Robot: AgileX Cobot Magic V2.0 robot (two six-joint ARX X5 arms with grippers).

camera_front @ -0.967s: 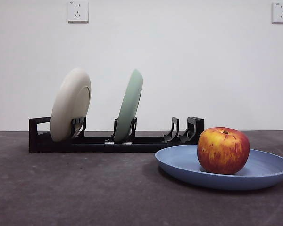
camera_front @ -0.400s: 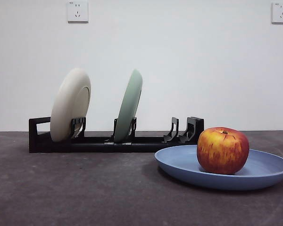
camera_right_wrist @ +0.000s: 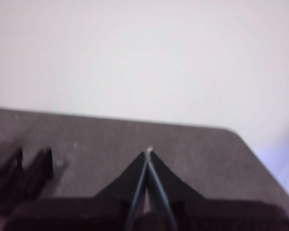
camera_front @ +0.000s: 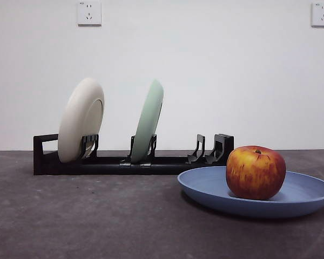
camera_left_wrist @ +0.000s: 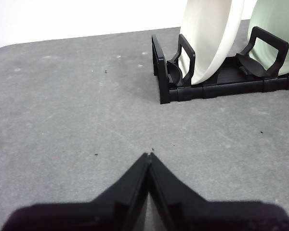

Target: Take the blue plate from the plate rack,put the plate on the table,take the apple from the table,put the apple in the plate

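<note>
We judge the task done: the apple (camera_front: 255,172) sits in the blue plate (camera_front: 205,186) on the bench (camera_front: 86,216), beside the plate rack (camera_front: 46,156), while our left gripper (camera_left_wrist: 149,156) and right gripper (camera_right_wrist: 148,152) hang pinched together and empty, so nothing remains but waiting.

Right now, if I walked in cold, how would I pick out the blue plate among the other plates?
Find the long black plate rack on the dark grey table; a cream-white plate and a pale green plate stand upright in it. The blue plate lies flat on the table near the rack's empty end. It alone is dusty blue and holds a red apple.
</note>
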